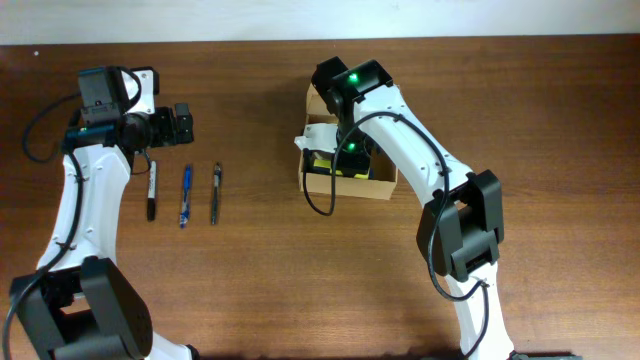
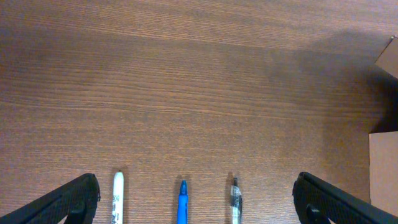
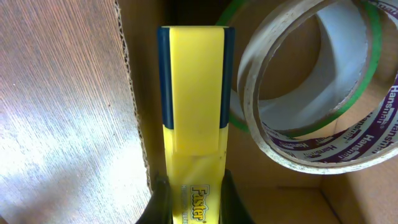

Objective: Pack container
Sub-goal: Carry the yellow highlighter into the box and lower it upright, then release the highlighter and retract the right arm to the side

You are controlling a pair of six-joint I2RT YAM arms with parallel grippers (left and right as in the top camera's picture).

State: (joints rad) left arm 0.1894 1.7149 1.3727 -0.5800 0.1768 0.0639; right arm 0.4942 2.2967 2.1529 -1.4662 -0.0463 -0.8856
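Note:
The tan cardboard container [image 1: 352, 187] stands open at the table's middle, its lid flap toward the back. My right gripper [image 1: 338, 150] reaches down into it and is shut on a yellow highlighter [image 3: 194, 93] with blue sides, held just inside the box's front wall. Two tape rolls [image 3: 311, 93], one green-edged and one with purple print, lie in the box beside the highlighter. My left gripper [image 1: 185, 124] is open and empty, hovering just behind three pens on the table. Its fingers [image 2: 196, 186] stand wide on either side of them.
A white marker [image 1: 152, 190], a blue pen [image 1: 186, 195] and a clear black pen [image 1: 216, 192] lie side by side left of the box. All three also show in the left wrist view: the marker [image 2: 117, 199], the blue pen [image 2: 182, 202] and the clear pen [image 2: 235, 200]. The box's edge [image 2: 384, 174] is at far right.

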